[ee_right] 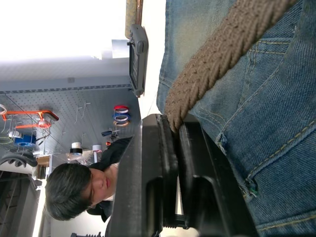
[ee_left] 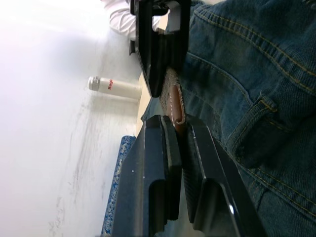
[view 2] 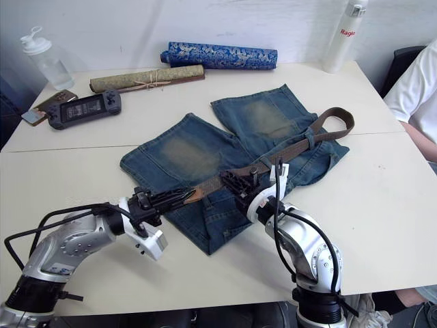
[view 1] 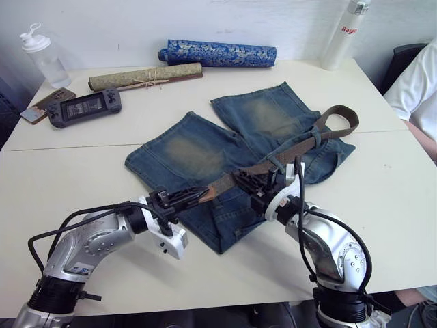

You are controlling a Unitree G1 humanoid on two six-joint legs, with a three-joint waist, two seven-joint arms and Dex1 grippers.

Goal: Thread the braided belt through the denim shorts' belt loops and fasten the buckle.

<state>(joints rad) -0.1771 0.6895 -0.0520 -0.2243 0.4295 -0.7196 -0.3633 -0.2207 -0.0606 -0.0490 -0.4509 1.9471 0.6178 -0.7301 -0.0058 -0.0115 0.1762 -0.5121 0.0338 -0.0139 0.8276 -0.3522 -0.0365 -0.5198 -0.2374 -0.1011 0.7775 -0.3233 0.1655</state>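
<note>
Denim is lying across the middle of the white table (view 1: 82, 266): the denim shorts (view 1: 205, 154) are spreading flat with the legs pointing toward the far edge. The braided belt (view 1: 300, 147) is running diagonally over them, passing under a belt loop (view 1: 317, 137) near its curled far end. The left gripper (view 1: 199, 194) is clamping the belt's tan leather tip (ee_left: 177, 106) between its fingers, just above the shorts' edge. Just beside it, the right gripper (view 1: 254, 179) is pinching the woven strap, fingers closed on it. At the far left a clear plastic bottle (view 1: 42, 56) is standing, with a handheld game console (view 1: 84, 107) near it. Behind the shorts a tan rolled mat (view 1: 145, 76) and a blue patterned roll (view 1: 217, 53) are lying. A white bottle (view 1: 345, 34) is standing at the far right, well apart.
</note>
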